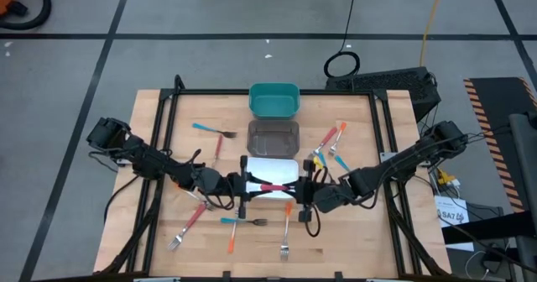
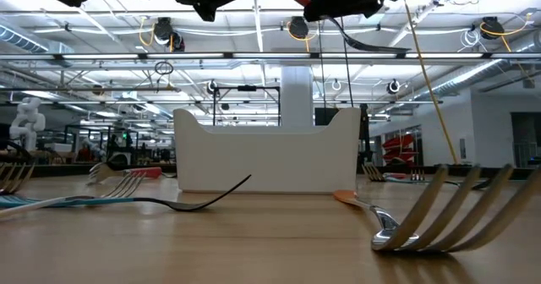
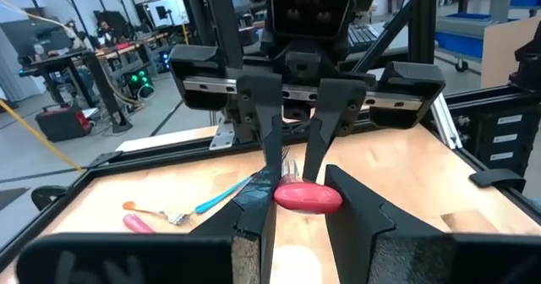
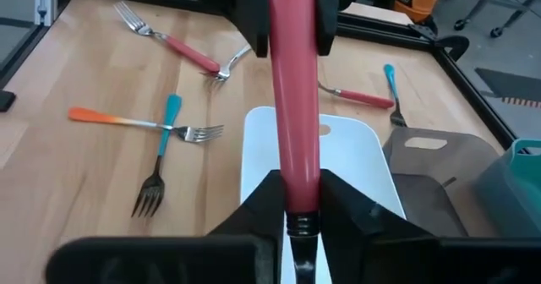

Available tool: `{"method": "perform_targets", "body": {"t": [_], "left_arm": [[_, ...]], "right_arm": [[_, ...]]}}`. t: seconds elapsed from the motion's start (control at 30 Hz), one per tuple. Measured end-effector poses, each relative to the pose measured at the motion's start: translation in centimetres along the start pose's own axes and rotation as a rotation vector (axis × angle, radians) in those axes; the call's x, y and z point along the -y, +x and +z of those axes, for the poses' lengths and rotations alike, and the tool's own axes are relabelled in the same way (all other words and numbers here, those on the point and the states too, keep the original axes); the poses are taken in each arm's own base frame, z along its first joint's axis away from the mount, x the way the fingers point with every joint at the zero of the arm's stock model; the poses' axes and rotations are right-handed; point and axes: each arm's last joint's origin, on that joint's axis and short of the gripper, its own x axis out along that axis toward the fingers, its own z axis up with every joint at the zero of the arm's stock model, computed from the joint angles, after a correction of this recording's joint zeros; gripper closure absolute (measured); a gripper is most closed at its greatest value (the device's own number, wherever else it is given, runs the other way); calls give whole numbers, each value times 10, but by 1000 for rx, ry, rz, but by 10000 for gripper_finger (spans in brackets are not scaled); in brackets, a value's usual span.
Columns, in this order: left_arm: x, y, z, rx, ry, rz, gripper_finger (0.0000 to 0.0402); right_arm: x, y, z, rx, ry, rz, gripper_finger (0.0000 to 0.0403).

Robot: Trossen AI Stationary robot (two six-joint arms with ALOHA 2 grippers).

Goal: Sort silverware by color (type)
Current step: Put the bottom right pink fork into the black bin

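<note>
My left gripper (image 1: 237, 184) and right gripper (image 1: 304, 190) meet over the white bin (image 1: 273, 168) at the surface's (image 1: 361, 240) middle, a pink fork (image 1: 270, 185) bridging them. Forks (image 1: 243, 221) clutter the near edge between my arms. The far corners lie open.

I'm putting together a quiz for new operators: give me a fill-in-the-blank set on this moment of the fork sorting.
1. The left gripper and the right gripper together grip one fork with a ____ handle.
2. That fork hangs over the ____ bin.
3. In the high view, the dark bin sits between that bin and the ____ bin.
Missing words: pink; white; teal.
</note>
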Motion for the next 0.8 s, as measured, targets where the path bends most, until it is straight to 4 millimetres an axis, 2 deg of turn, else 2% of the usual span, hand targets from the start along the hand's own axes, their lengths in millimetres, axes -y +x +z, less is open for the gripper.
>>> {"method": "perform_targets", "body": {"t": [0.43,0.8], "left_arm": [[-1,0,-1,-8,-44,19,254],[0,-1,0,-16,-43,83,157]], "right_arm": [[6,3,-1,-16,-23,-30,359],[11,-4,-1,-45,-30,-43,357]]}}
